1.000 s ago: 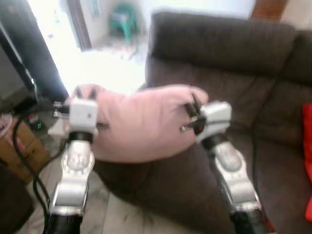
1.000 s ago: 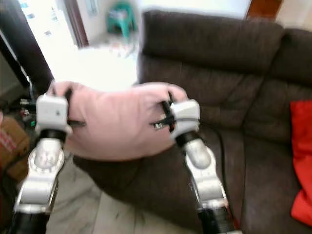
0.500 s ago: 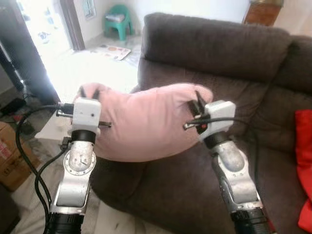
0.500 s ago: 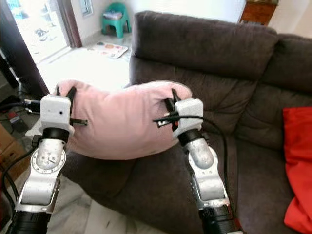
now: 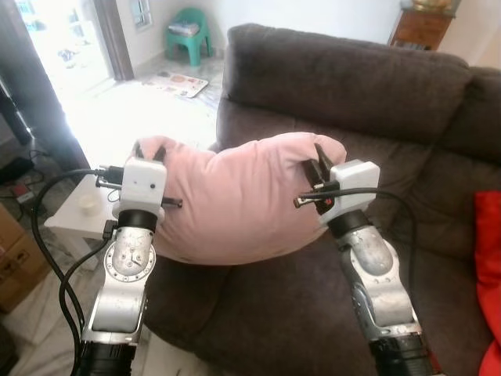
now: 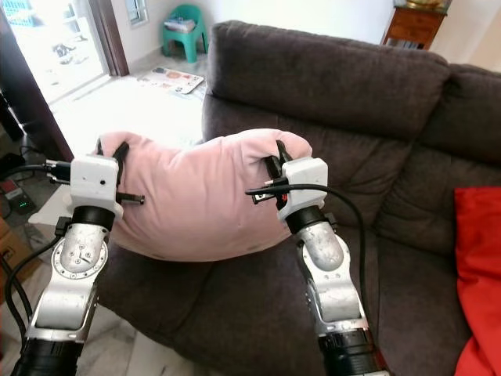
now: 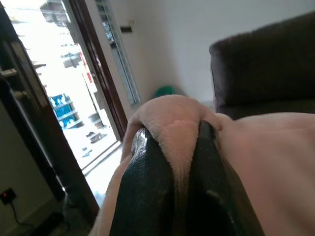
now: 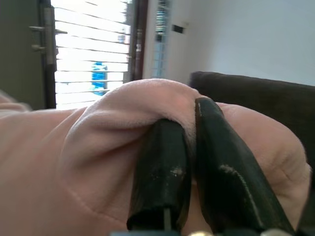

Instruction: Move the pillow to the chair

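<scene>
A dark brown fabric sofa (image 5: 352, 94) fills the background. The soft pink plush pillow (image 5: 235, 196) hangs above its seat, left gripper (image 5: 146, 153) clamped at 9 o'clock, right gripper (image 5: 319, 168) at 3 o'clock. Maintain both pinches and equal height while carrying.

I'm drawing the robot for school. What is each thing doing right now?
Pink pillow: lifted above the seat, sagging in the middle, pinched at both ends.
Left end effector: shut on the pillow's left corner.
Right end effector: shut on the pillow's right corner.
Brown sofa: seat bare under the pillow.
Red cushion: lying on the sofa's right side.
</scene>
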Robot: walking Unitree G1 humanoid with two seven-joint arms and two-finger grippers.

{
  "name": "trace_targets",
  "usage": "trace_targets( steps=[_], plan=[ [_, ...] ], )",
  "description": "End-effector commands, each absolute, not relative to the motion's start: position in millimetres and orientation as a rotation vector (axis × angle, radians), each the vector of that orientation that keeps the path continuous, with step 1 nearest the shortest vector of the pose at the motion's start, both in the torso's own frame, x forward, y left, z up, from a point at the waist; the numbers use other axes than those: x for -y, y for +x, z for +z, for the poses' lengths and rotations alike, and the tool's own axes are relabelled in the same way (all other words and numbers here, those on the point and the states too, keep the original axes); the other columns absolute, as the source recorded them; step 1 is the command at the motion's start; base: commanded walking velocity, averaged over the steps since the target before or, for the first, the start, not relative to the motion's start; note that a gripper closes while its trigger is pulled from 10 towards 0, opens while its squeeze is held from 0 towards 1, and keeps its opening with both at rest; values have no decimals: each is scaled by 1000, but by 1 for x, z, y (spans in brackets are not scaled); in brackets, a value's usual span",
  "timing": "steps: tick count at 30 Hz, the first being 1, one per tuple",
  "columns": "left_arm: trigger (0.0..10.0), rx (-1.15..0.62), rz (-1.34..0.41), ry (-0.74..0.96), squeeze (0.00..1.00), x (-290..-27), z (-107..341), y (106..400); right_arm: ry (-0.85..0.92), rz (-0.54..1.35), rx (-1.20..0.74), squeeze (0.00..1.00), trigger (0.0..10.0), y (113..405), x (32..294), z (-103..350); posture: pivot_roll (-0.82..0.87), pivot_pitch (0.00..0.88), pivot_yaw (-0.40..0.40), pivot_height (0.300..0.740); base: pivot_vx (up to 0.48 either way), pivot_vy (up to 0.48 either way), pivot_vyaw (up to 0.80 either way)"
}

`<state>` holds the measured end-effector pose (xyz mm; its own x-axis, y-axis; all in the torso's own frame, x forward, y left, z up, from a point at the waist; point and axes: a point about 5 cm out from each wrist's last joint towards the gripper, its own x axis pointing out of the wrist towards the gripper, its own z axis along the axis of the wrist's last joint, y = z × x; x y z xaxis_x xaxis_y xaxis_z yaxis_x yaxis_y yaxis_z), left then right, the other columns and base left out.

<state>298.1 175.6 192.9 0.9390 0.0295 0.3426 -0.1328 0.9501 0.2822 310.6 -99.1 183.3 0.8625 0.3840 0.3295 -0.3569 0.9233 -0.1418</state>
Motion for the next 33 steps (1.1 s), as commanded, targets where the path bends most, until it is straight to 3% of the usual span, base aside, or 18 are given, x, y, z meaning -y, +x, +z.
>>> trace_targets(
  steps=[1,10,19,33],
  plan=[
    [10000,352,-46,249,0,-153,195,299,-101,405,413,0,10000,313,97,197,58,23,-28,740,0,0,0],
    [10000,242,-160,77,0,-142,179,299,-176,346,335,0,10000,332,105,193,55,15,-31,740,0,0,0],
    [10000,267,-212,-134,0,-138,193,302,-214,242,298,0,10000,364,119,206,57,12,-31,740,0,0,0],
    [10000,89,-403,-152,0,-118,162,288,-272,296,182,0,10000,383,114,193,72,32,-34,740,0,0,0]
  ],
)
